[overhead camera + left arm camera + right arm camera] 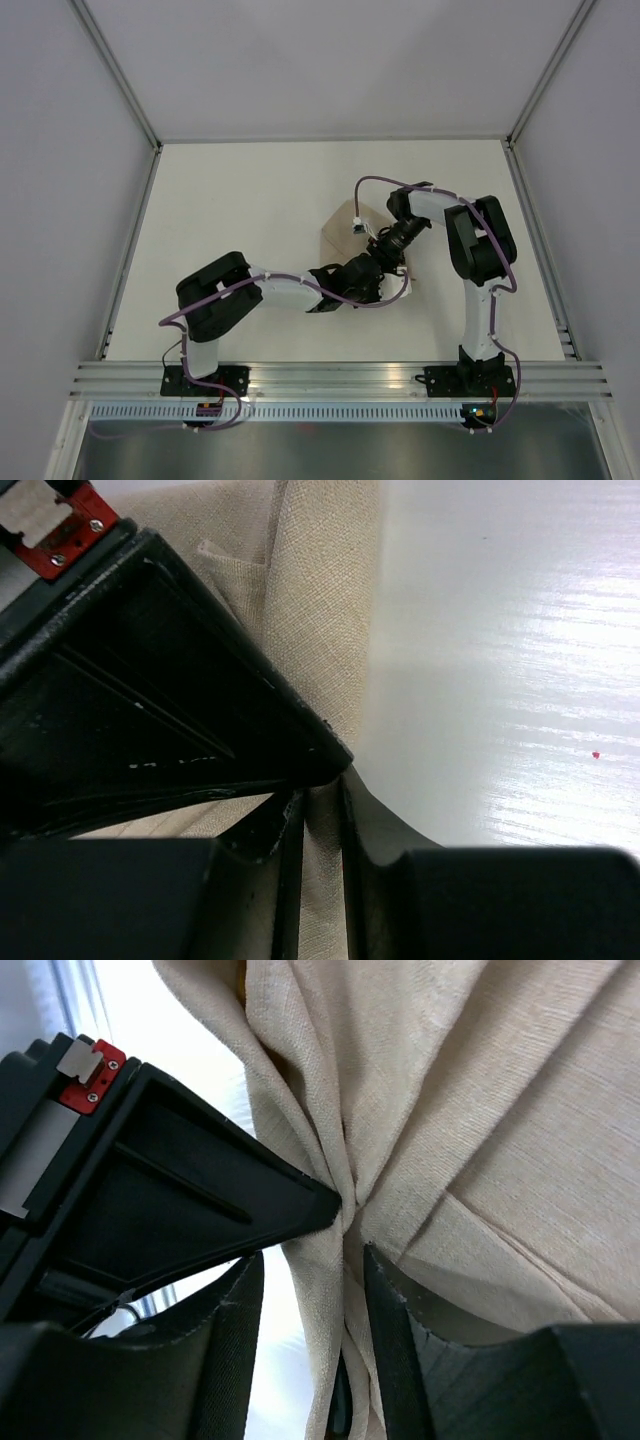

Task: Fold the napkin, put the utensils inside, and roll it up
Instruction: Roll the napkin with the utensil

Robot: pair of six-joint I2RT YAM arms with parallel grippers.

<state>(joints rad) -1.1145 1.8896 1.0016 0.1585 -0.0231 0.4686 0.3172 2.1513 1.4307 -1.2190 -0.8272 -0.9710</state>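
Clenched on a narrow fold of the napkin right under the left wrist camera, the left gripper has bare table beside it. In the right wrist view the right gripper straddles a gathered band of the cloth. A bright sliver shows between one finger and the cloth, so I can tell it is not clamping. Creases fan out from a knot just beyond its tips, where the left gripper's black finger meets the cloth. From above, both grippers meet over the napkin, a little right of the table's middle. Its visible part is a tan wedge with one corner pointing to the far side. The long axis seems to slant from far-left to near-right under the grippers. White table lies open all round, widest to the left, and the near rail is well apart from the cloth.
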